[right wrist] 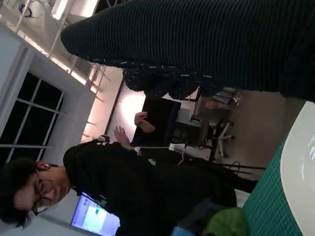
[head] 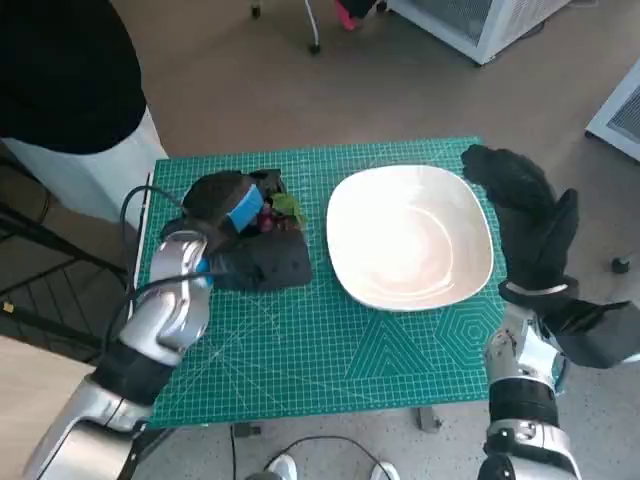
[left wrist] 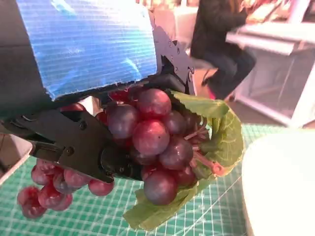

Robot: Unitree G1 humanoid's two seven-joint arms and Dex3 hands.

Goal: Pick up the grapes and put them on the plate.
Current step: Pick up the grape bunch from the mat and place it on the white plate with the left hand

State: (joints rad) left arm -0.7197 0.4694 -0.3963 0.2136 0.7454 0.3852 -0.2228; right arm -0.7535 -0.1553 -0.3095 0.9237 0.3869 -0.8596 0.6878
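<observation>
Above the green desk (head: 300,350), just left of the white plate (head: 345,270), the left hand (head: 235,215) holds the grapes (left wrist: 147,140) w/ fingers wrapped round the bunch. Dark red, round, shiny, w/ green leaves. Prob. light, floppy, squishy: best held by the middle, gently. Right hand (head: 525,215) holds nothing, fingers apart, beside the plate.

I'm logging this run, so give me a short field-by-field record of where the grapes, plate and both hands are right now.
grapes: red bunch with green leaves, held by the left hand
left hand: grips the grapes, over the mat left of the plate
plate: white, nothing on it, on the green mat
right hand: gloved, holds nothing, at the plate's right edge
</observation>
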